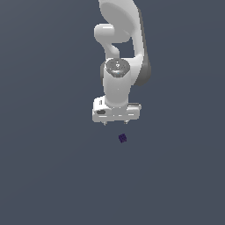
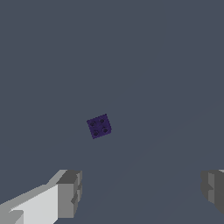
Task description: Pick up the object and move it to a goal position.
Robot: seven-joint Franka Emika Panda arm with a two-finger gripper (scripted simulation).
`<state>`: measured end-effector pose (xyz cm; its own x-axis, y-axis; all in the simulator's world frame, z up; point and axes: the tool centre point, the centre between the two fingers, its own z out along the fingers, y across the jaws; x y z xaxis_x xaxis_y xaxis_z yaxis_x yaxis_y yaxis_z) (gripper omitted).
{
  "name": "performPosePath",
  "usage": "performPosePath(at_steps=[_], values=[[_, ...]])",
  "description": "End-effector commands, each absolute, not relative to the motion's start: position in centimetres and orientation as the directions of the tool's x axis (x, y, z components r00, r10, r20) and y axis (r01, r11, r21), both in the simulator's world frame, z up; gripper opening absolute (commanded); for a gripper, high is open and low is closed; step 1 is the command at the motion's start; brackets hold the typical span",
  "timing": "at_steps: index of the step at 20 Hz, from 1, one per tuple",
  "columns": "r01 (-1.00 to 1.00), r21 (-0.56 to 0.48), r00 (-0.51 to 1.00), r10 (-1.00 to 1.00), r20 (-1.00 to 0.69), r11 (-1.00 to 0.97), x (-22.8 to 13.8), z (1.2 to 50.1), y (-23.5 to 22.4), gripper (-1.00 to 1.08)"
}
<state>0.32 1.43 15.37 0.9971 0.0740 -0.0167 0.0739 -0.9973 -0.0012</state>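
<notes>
The object is a tiny dark purple cube point(image 1: 123, 138) lying on the flat grey floor. In the wrist view the cube point(image 2: 99, 126) shows dark dots on its top face and sits slightly rotated. My white gripper point(image 1: 115, 124) hangs above the floor, just beyond the cube and a little to the exterior view's left of it. Its fingers are spread wide apart and hold nothing. In the wrist view the gripper point(image 2: 142, 192) shows two grey fingertips point(image 2: 70, 192), and the cube lies ahead of them, not between them.
The white arm point(image 1: 121, 48) rises behind the gripper toward the top of the exterior view. The grey floor point(image 1: 52, 176) fills the rest of both views; no other objects and no goal marker show.
</notes>
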Motion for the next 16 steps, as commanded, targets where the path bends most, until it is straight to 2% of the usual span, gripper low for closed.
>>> performPosePath(at_steps=[1, 16], values=[[0.109, 0.000, 0.994, 0.109, -0.016, -0.994, 0.5, 14.5, 1.9, 1.00], [0.385, 0.000, 0.923, 0.385, -0.001, -0.923, 2.0, 7.6, 5.5, 1.00]])
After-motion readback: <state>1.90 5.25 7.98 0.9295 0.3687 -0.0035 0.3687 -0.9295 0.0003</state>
